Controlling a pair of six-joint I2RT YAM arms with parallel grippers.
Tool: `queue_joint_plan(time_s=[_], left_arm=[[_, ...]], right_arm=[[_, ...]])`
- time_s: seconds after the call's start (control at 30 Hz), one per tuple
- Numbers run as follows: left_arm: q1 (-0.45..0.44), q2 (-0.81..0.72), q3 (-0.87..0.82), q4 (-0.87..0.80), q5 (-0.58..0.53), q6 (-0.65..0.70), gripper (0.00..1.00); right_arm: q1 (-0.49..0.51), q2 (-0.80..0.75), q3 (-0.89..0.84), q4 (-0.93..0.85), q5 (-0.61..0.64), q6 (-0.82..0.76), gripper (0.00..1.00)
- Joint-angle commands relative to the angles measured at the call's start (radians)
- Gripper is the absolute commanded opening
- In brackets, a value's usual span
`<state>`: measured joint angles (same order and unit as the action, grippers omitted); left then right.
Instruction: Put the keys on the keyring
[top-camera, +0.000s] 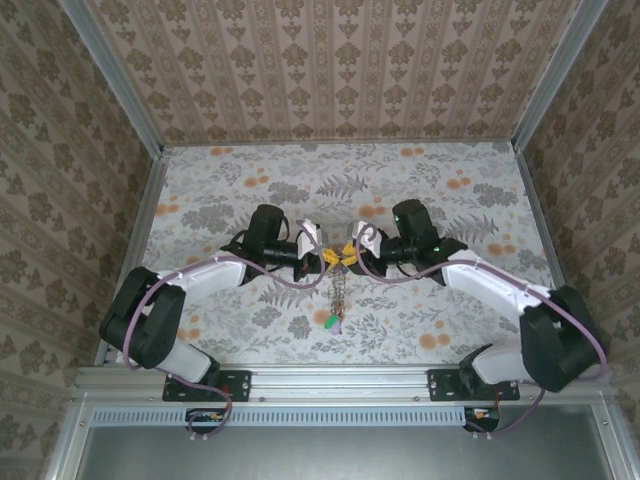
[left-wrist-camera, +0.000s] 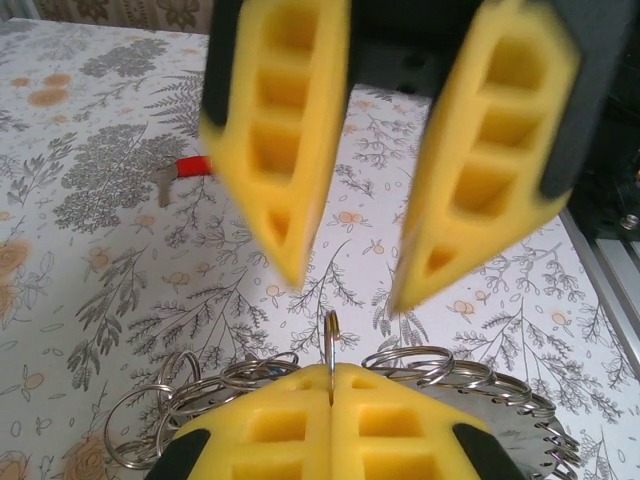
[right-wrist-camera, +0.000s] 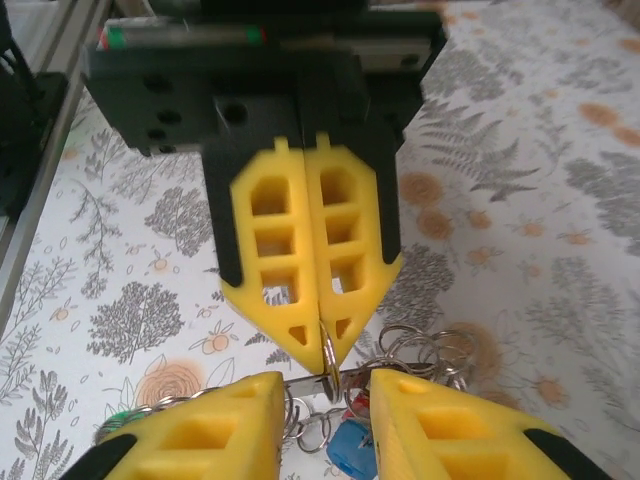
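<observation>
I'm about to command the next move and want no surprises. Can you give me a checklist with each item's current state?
1. Left end effector shut on the keyring: ok.
2. Right end effector open: ok.
3. Right end effector carrying a key: not ok, empty.
4. Red-tagged key lying loose on the table: ok.
5. Keyring's split pried open: cannot tell.

We are holding our white-and-black left arm (top-camera: 200, 275) and right arm (top-camera: 490, 280) bent inward, wrists facing each other. We are pressing the left yellow foam-fingered pincer (left-wrist-camera: 330, 375) fully closed and holding the right yellow pincer (left-wrist-camera: 347, 292) with its fingers parted.
</observation>
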<state>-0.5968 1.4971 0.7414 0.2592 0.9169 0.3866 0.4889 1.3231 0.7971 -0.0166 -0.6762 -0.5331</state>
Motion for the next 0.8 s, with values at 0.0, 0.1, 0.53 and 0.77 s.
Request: queue_joint_plan(time_s=[0.0, 0.1, 0.53, 0.77], left_arm=[[0.001, -0.03, -0.031, 0.15, -0.003, -0.075, 0.0], [0.002, -0.034, -0.043, 0.185, -0.006, -0.093, 0.0], [0.002, -0.014, -0.054, 0.258, 0.014, -0.14, 0.0], [0.0, -0.023, -0.071, 0.274, 0.01, -0.157, 0.0]], right_arm=[[-0.004, -0.118, -0.044, -0.007, 0.121, 0.102, 0.31], [-0.035, -0.191, -0.054, -0.013, 0.295, 0.31, 0.38], [-0.359, 0.021, 0.152, -0.428, 0.605, 0.786, 0.39], [-0.423, 0.264, 0.287, -0.495, 0.619, 0.789, 0.35]])
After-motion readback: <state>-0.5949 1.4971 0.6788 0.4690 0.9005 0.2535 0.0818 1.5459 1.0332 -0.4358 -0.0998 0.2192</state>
